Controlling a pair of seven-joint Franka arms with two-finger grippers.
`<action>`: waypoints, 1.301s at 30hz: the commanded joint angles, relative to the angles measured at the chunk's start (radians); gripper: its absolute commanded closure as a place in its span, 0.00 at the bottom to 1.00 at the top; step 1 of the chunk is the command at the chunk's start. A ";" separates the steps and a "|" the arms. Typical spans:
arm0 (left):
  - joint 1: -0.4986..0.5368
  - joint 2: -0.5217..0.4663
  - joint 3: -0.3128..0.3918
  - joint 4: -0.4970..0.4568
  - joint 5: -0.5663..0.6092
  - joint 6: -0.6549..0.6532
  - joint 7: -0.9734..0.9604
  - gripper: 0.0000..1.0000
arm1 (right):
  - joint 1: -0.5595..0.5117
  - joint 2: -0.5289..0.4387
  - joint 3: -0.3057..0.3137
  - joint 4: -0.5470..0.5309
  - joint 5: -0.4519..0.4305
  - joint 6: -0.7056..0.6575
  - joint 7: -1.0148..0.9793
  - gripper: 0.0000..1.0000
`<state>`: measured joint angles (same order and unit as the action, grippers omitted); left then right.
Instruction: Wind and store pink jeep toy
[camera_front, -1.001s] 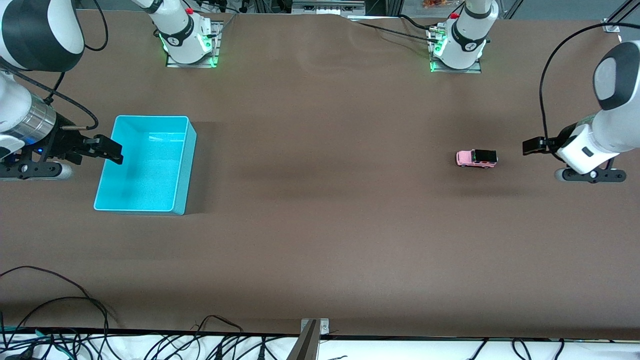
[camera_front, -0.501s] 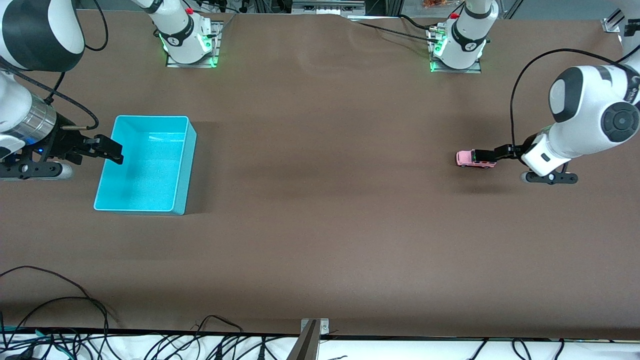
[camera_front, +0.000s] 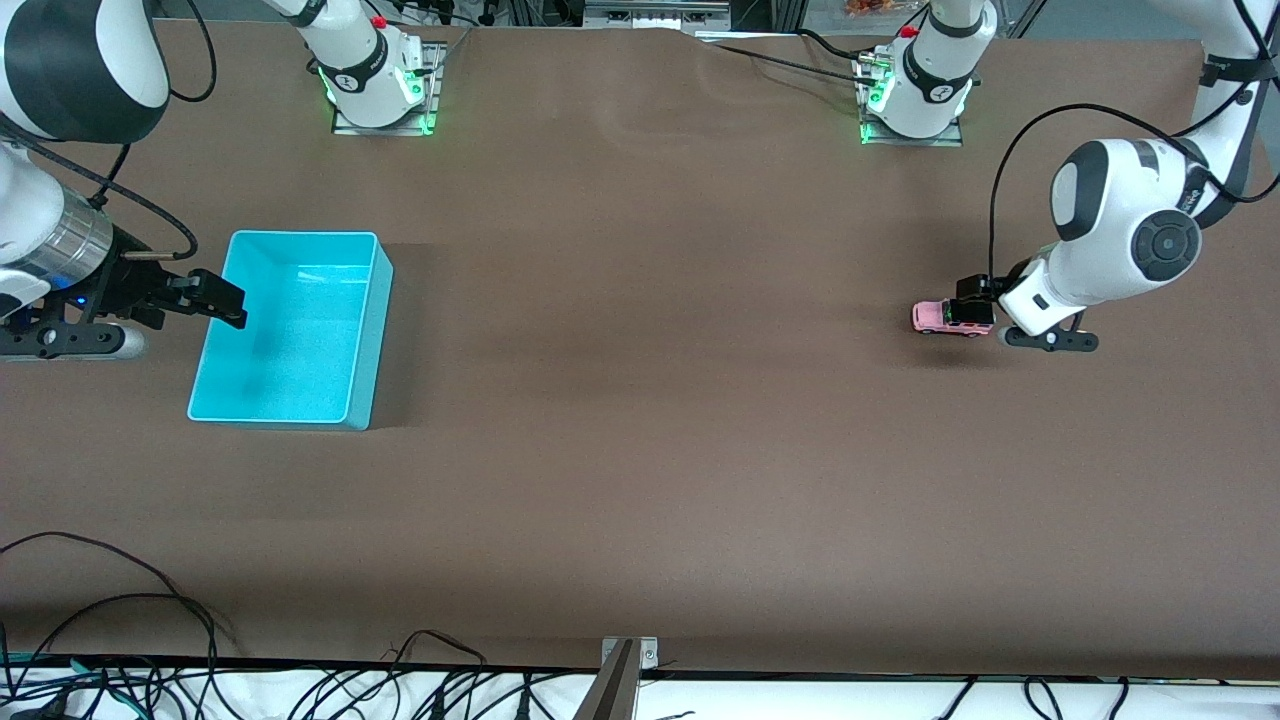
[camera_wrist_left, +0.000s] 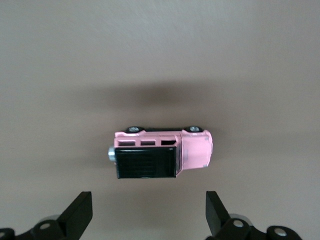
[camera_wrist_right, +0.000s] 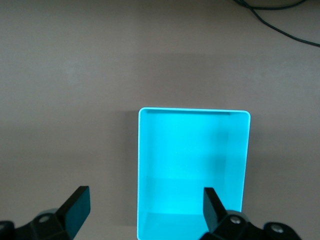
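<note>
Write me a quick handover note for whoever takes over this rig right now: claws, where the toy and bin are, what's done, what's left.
Left claw: open, empty, over the pink jeep toy, not gripping it.
Right claw: open, empty, waiting over the edge of the turquoise bin.
Jeep: upright on its wheels on the table, toward the left arm's end.
Bin: empty, toward the right arm's end.
Done: nothing beyond the left arm's approach.
Left: grasp the jeep, wind it, put it in the bin.

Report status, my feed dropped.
Left hand open over pink jeep toy. Right hand open, waiting over turquoise bin. Nothing in the way.
</note>
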<state>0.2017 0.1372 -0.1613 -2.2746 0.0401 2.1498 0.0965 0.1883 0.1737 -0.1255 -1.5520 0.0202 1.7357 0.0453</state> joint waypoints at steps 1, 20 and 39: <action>0.001 -0.036 0.000 -0.074 -0.020 0.056 0.199 0.00 | 0.003 -0.002 0.001 0.007 -0.011 -0.005 0.004 0.00; 0.019 -0.036 0.003 -0.204 -0.019 0.248 0.845 0.00 | 0.000 0.000 -0.002 0.007 -0.011 -0.004 0.004 0.00; 0.031 0.051 0.036 -0.204 -0.003 0.458 1.207 0.00 | 0.000 0.000 -0.002 0.007 -0.011 -0.004 0.004 0.00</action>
<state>0.2181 0.1519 -0.1477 -2.4704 0.0347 2.5428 1.2083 0.1879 0.1737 -0.1266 -1.5520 0.0202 1.7358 0.0453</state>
